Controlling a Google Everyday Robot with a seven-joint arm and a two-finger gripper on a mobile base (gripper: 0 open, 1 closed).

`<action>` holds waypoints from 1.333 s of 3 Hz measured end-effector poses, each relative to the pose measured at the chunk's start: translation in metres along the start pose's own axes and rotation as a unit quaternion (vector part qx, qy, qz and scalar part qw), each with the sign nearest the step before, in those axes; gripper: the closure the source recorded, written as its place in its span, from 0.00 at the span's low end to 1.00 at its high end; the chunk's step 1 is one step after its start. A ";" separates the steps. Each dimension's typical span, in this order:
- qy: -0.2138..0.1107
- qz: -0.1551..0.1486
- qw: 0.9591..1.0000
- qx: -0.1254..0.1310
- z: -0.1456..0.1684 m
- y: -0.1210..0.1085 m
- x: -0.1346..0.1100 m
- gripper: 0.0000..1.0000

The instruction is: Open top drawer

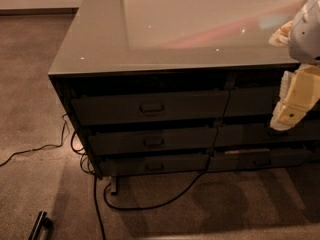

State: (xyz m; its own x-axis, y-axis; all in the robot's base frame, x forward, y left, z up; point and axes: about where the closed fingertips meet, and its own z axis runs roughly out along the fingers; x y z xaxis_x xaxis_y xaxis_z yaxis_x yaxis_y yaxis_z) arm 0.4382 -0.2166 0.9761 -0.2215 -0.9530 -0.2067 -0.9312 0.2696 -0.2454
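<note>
Far left of the claw (287, 111) and lower, a dark bar (39, 225) on the carpet (30, 109) is cut off by the bottom edge. Black cables (145, 207) trail from under a dark grey cabinet (65, 91) with a glossy top (200, 24). The top drawer (125, 109), apparently shut, lies left of the claw at about its height. The cream claw hangs at the right edge, hiding part of the right-hand drawers (250, 134). It is spread fully open. Its arm (307, 29) is cropped.

Cream pincer (283, 119) at the far right, nose down.
</note>
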 end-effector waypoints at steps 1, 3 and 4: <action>0.000 0.000 1.000 0.000 0.000 0.000 0.000 0.00; -0.038 -0.045 0.998 -0.032 0.050 -0.010 -0.025 0.00; -0.030 -0.110 0.992 -0.062 0.104 -0.016 -0.055 0.00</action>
State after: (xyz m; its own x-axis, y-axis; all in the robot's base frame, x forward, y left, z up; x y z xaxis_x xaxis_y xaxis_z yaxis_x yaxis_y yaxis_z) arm 0.4950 -0.1540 0.8925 0.0053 -0.9760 -0.2176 -0.9842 0.0334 -0.1739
